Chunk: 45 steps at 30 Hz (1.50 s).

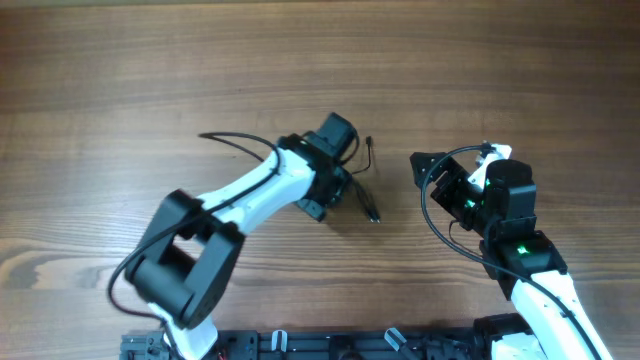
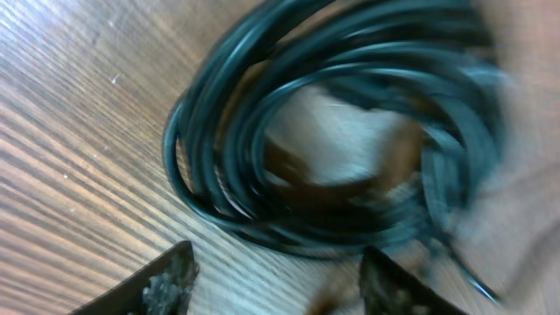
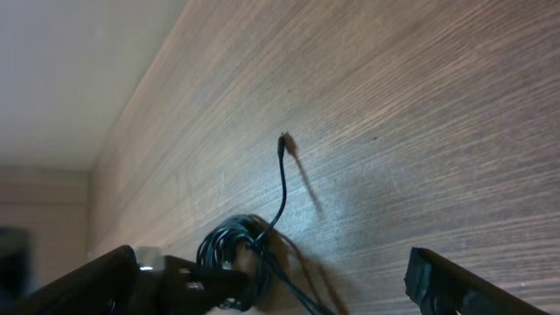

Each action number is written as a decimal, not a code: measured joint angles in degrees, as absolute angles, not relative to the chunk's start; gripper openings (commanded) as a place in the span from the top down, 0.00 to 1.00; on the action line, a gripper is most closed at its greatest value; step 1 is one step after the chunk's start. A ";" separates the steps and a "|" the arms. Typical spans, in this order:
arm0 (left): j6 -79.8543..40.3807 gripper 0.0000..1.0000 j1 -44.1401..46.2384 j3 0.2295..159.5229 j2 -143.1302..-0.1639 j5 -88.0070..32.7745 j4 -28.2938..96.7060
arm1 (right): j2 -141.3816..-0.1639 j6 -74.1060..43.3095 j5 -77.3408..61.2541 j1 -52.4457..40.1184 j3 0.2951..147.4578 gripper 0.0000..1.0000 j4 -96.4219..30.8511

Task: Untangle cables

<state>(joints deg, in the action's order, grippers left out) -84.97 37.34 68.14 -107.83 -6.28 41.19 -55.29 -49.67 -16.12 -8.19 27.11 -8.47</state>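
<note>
Left gripper [image 2: 278, 258]: spread apart, nothing clamped.
Cables [image 2: 210, 140]: dark coil on wooden table [image 1: 120, 80], just ahead of left fingertips; one plug end sticking out.
Right gripper [image 3: 273, 262]: wide apart, empty, near coil, not touching.

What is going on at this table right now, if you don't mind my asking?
The robot is working on a small coil of thin dark cables on the wooden table. The left gripper is open right at the coil, not closed on it. The right gripper, also open, faces the coil from farther off. The cables look bundled.
</note>
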 measured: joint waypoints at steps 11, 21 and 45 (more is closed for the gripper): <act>-81.60 0.96 33.65 69.34 -110.93 0.19 43.11 | -55.29 -49.65 -19.31 -8.19 27.11 0.00 -8.47; -46.98 0.96 22.02 68.58 -104.33 4.47 43.35 | -56.38 -39.64 -25.78 -9.65 27.11 0.02 -7.42; -48.38 0.96 21.56 68.51 -89.76 -4.43 48.56 | -77.30 -28.14 -0.99 -42.83 27.27 0.14 27.09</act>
<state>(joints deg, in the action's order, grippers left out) -48.38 21.56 68.51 -89.76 -4.43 48.56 -77.30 -28.14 -0.99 -42.83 27.27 27.09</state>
